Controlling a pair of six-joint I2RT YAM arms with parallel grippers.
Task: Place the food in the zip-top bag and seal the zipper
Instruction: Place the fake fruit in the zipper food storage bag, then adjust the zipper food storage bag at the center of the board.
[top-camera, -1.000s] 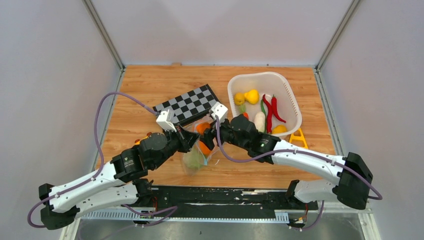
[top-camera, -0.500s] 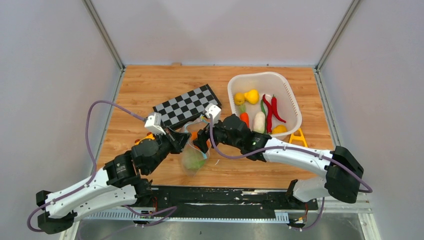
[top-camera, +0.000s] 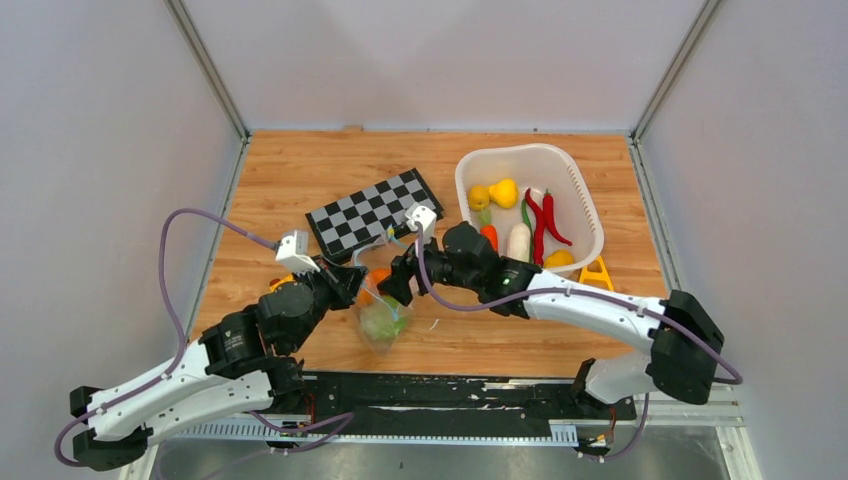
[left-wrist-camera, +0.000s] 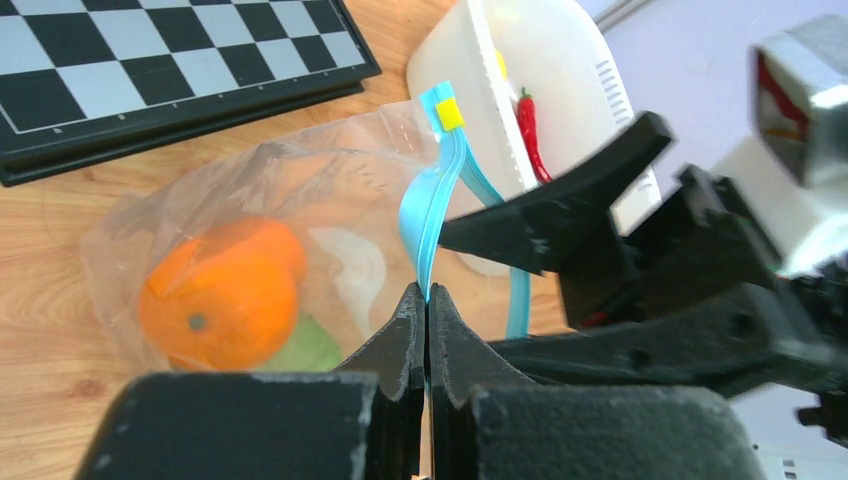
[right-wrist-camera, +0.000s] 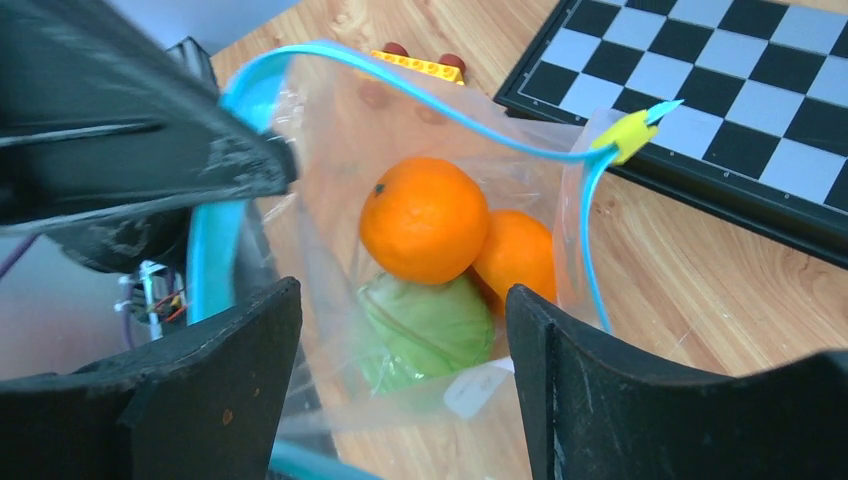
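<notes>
The clear zip-top bag (top-camera: 383, 310) hangs with its mouth open between my two grippers. My left gripper (left-wrist-camera: 427, 290) is shut on the teal zipper (left-wrist-camera: 432, 215), lifting one lip. The right gripper (right-wrist-camera: 402, 292) is open over the bag's mouth, with nothing between its fingers. Inside the bag lie an orange (right-wrist-camera: 425, 220), a second orange piece (right-wrist-camera: 520, 255) and a green cabbage (right-wrist-camera: 425, 330). A yellow slider (right-wrist-camera: 625, 135) sits at the zipper's end. More food stays in the white basket (top-camera: 575, 190): yellow fruit (top-camera: 503, 192), red peppers (top-camera: 540, 225) and a white radish (top-camera: 518, 243).
A chessboard (top-camera: 375, 210) lies just behind the bag. A yellow toy (top-camera: 597, 272) rests by the basket's near right corner. A yellow toy car (right-wrist-camera: 420, 65) sits on the table beyond the bag, next to my left arm.
Both grippers and the bag's mouth have shifted to the left. The orange now sits lower in the bag, on the cabbage. The left gripper has stayed shut on the zipper.
</notes>
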